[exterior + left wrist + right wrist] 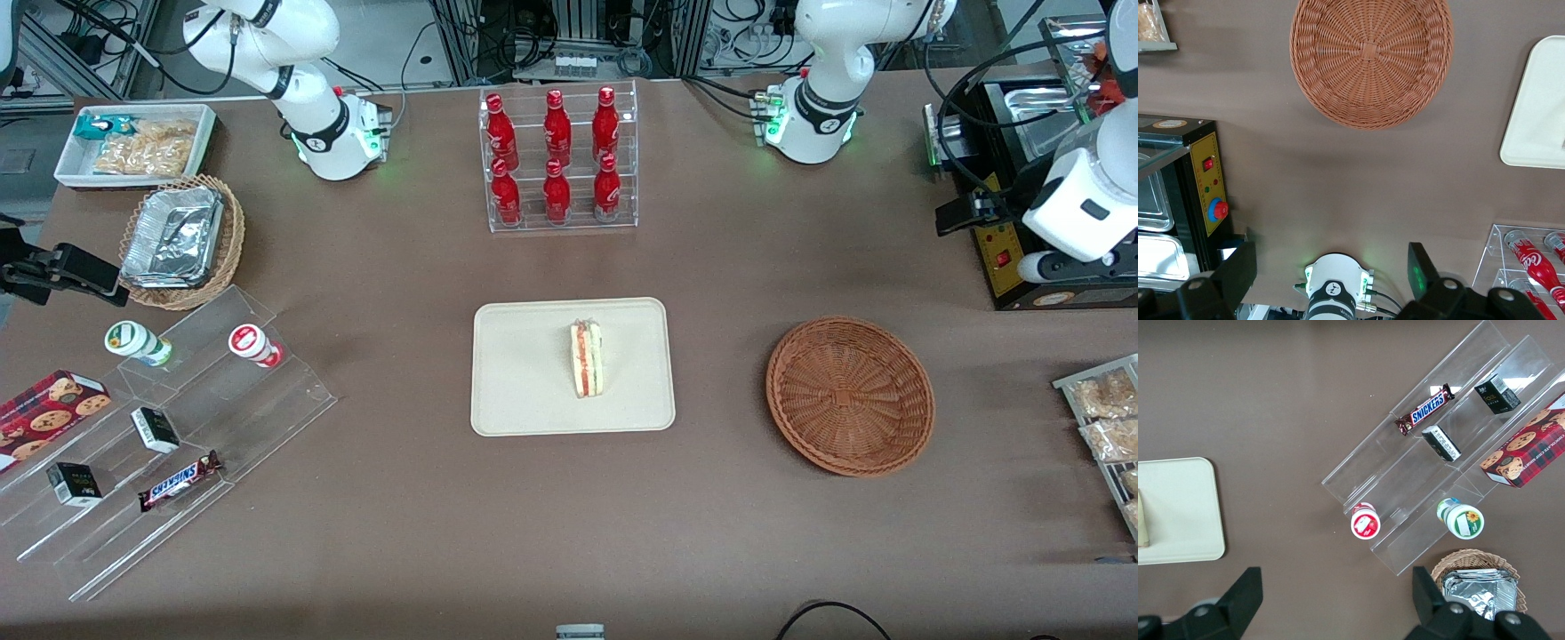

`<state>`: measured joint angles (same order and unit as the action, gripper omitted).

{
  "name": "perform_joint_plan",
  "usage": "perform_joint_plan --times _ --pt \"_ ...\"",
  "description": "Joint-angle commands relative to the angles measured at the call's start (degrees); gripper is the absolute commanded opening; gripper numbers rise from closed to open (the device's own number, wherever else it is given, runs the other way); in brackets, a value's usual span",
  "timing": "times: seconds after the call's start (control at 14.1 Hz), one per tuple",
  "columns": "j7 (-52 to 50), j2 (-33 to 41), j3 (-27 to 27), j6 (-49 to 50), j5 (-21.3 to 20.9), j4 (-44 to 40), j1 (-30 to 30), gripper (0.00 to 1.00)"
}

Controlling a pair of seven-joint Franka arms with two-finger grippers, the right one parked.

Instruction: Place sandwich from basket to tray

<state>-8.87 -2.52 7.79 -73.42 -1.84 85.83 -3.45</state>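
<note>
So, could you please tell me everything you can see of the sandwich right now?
The sandwich is a small wedge of pale bread with red and green filling showing along its cut face. It rests on the cream tray, near the middle, its long side running toward and away from the front camera. Nothing but the tray touches it. The reddish-brown basket beside the tray holds nothing. The gripper, jaws open, hangs high above the table near the basket, well clear of the sandwich.

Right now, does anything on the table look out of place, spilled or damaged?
Nothing stands out. The sandwich lies on the tray, intact, with no crumbs or filling spilled around it. The basket sits flat and empty beside the tray. The gripper is open, raised above the table near the black appliance, holding nothing.
</note>
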Motion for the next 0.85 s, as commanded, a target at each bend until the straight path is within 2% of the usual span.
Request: perform_joint_plan --times 0.0,0.35,0.78 --pt "0.2 -0.6 0.6 1.8 0.3 -2.7 0.1 1.00" --pt "-0.1 -0.3 2.6 3.6 -1.1 -2.8 0.5 1.00" --pt "0.4 -0.8 2.6 5.6 -0.6 -5.0 0.4 1.00"
